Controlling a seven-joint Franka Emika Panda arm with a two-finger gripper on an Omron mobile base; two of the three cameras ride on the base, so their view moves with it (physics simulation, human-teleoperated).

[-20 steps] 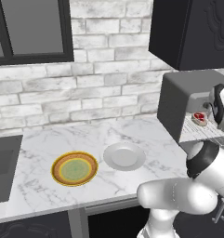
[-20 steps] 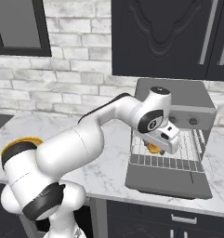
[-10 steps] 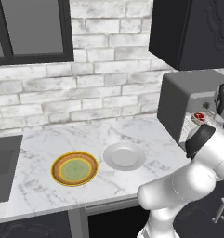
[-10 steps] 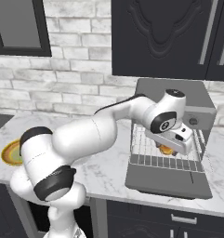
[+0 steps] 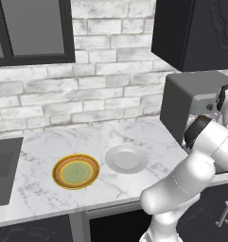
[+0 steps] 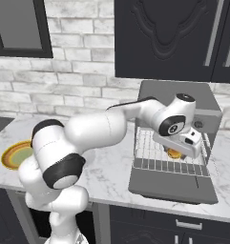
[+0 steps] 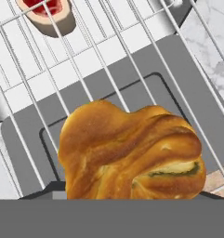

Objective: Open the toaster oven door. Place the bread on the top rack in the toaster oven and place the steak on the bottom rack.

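While the toaster oven door (image 6: 172, 183) lies folded flat and smooth grey, the lumpy, glossy golden-brown bread (image 7: 131, 152) is held in the jaws above a thin silver wire grid. Beyond the bread, the round red steak (image 7: 46, 14) rests under the wires.

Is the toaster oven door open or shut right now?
Open. The toaster oven door lies folded down flat on the counter, with a wire rack slid out above it and the bread held by the gripper over that rack.
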